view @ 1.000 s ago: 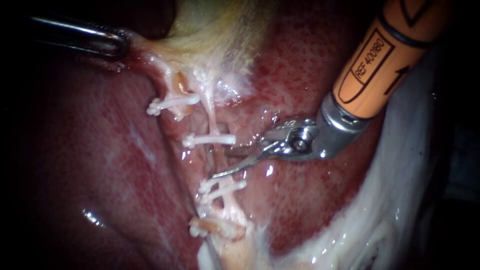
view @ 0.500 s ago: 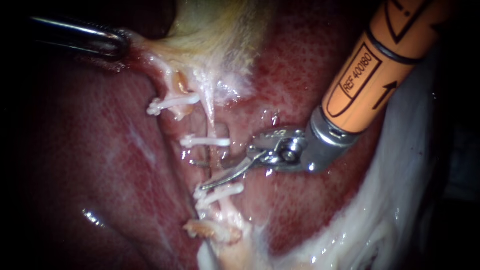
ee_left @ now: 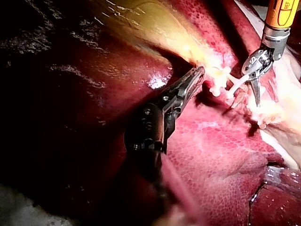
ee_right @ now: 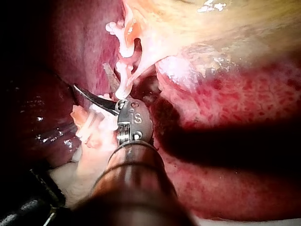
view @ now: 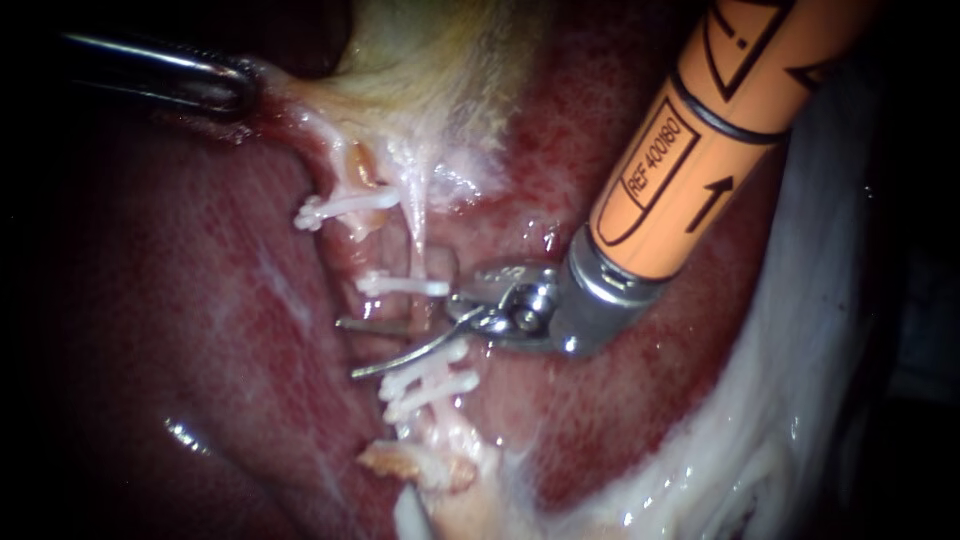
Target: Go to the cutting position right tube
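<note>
Several clips (view: 400, 285) show; the right instrument (view: 350, 348) gapes astride the tube (view: 417, 250); the left instrument (view: 235, 88) pinches gallbladder (view: 430, 60), tips hidden.

A surgical bench: wet liver (view: 180, 320) and white clips (view: 405, 285) on a tube (view: 416, 240).

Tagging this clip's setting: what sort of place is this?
Probably a surgical bench setup, seen by endoscope: bare liver and gallbladder, white clips on a tube, the right instrument at it.
</note>
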You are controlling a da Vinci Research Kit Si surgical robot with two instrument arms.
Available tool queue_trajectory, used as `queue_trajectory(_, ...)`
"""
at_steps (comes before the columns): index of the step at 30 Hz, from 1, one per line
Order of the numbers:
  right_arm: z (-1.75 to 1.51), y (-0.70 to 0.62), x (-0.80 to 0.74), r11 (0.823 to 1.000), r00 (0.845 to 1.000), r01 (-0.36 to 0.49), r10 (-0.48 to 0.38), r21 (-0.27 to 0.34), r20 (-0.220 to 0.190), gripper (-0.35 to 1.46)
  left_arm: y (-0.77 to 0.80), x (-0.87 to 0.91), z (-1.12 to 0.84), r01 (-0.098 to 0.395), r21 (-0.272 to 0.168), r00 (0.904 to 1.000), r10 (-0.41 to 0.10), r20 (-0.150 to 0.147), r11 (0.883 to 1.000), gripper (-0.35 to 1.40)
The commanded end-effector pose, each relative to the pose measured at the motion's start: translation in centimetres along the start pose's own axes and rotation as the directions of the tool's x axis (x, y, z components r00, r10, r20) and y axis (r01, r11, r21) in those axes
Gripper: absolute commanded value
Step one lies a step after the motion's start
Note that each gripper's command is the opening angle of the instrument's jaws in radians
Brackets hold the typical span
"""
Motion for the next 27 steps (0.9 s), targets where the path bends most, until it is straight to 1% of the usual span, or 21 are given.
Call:
queue_trajectory(1,0.01,0.01,0.01,1.0,1.0,0.0,0.0,-0.005,-0.004,1.35,0.0,0.0,0.01,0.0,0.0,1.0,0.0,0.0,1.0,-0.35)
queue_trajectory(4,0.03,0.01,0.02,1.0,1.0,-0.007,0.007,-0.003,-0.01,1.35,0.0,0.0,0.01,0.0,0.0,1.0,0.0,0.0,1.0,-0.35)
queue_trajectory(7,0.04,0.0,0.04,1.0,1.0,0.005,-0.005,0.002,-0.017,1.35,0.0,0.0,0.01,0.0,0.0,1.0,0.0,0.0,1.0,-0.35)
queue_trajectory(11,0.02,-0.05,0.06,1.0,1.0,0.003,-0.003,0.005,-0.018,1.35,0.0,0.0,0.0,0.0,0.0,1.0,0.0,0.0,1.0,-0.35)
queue_trajectory(14,-0.02,-0.17,0.11,1.0,1.0,-0.001,0.001,0.008,-0.02,1.35,0.0,0.0,0.0,0.0,0.0,1.0,0.0,0.0,1.0,-0.35)
queue_trajectory(19,-0.05,-0.41,0.19,1.0,0.999,-0.006,0.007,0.031,-0.041,1.35,0.0,-0.01,-0.01,0.0,0.0,1.0,0.0,0.0,1.0,-0.35)
queue_trajectory(22,-0.03,-0.51,0.24,0.999,0.999,-0.008,0.01,0.035,-0.045,1.35,0.0,-0.01,-0.01,0.0,0.0,1.0,0.0,0.0,1.0,-0.35)
queue_trajectory(24,-0.02,-0.54,0.25,0.999,0.999,-0.009,0.011,0.039,-0.05,1.35,0.0,-0.01,-0.01,0.0,0.0,1.0,0.0,0.0,1.0,-0.35)
queue_trajectory(27,-0.02,-0.54,0.25,0.999,0.999,-0.009,0.011,0.043,-0.051,1.35,0.0,-0.01,-0.01,0.0,0.0,1.0,0.0,0.0,1.0,-0.35)
